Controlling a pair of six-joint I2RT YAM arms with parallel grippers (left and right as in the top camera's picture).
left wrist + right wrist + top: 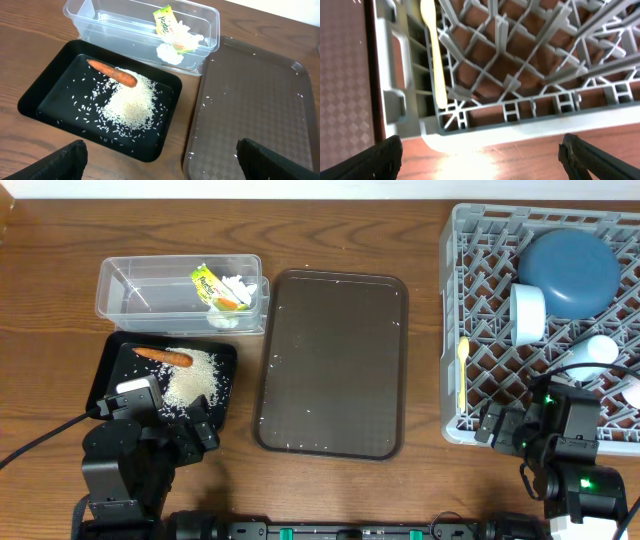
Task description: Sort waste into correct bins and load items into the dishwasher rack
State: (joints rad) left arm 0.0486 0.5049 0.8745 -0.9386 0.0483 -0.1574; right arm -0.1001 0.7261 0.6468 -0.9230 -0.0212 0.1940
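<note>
At the near-left corner of the worktop (30,30), left wrist view: left tool (160,160) hangs above the near end of the black tray (30,102), fingers spread wide, nothing between them. The carrot (112,73) lies across the far edge of the rice (130,102) heap, with loose grains scattered over the tray floor. This looks like the food-waste bin. The clear tub (85,20) sits just beyond it toward the far edge and holds the wrapper (167,22) and tissue (170,52) at its right end, so dry rubbish is kept apart. The brown serving tray (250,90) sits just beside both, bare except for a few white specks, probably stray rice.

Right wrist view, near-right corner: right tool (480,150) is spread wide and empty, over the near rim of the rack (520,107). The spoon (434,50) lies flat in the narrow channel along the rack's left side, where the walls stop it rolling.

Overhead: the plate (570,270) leans on pegs at the rack's far right. The bowl (528,313) is tipped on its side just beside it, propped for draining, I'd judge. Two pale cups (600,348) sit nearer the right edge, too small to tell their colours. Both arms sit at the near edge, clear of the bins. Sorting and loading look essentially done, with only the specks on the serving tray maybe left.
</note>
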